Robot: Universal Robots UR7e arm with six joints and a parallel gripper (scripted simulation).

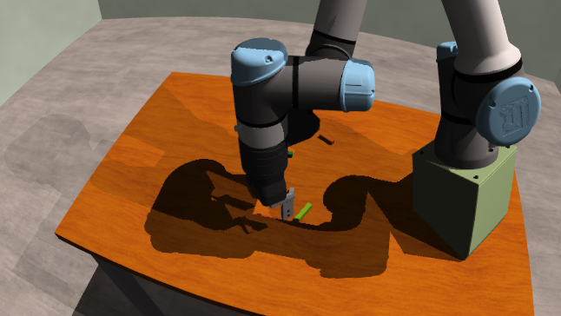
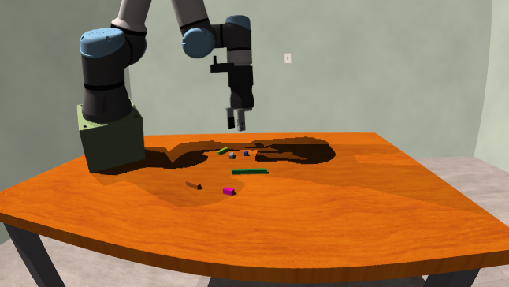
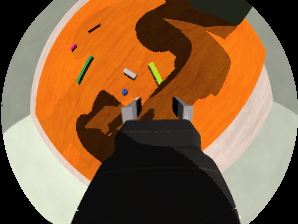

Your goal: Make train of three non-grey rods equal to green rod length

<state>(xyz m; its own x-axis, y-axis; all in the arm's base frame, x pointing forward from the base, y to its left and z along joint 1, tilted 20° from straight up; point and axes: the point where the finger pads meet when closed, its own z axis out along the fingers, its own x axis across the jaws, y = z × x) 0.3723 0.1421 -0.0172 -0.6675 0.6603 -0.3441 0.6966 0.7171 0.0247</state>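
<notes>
My gripper (image 1: pixel 287 213) (image 2: pixel 236 125) (image 3: pixel 157 103) is open and empty, hanging well above the table. Below and just ahead of it lie a lime rod (image 1: pixel 303 212) (image 2: pixel 222 150) (image 3: pixel 156 71), a short grey rod (image 2: pixel 232 155) (image 3: pixel 129 74) and a tiny blue rod (image 2: pixel 247 154) (image 3: pixel 124 92), each apart from the others. The long green rod (image 2: pixel 250 171) (image 3: pixel 85 70) lies farther off; in the top view the arm hides most of it. An orange rod (image 1: pixel 326 139) (image 2: pixel 193 184) (image 3: pixel 95 28) and a magenta rod (image 2: pixel 228 191) (image 3: pixel 73 47) lie beyond it, each alone.
The rods lie on an orange wooden table (image 1: pixel 143 130) (image 2: pixel 354 221). The robot's green base block (image 1: pixel 465 200) (image 2: pixel 110 143) stands at one end of the table, well away from the lime rod. Dark arm shadows fall over the rods' area.
</notes>
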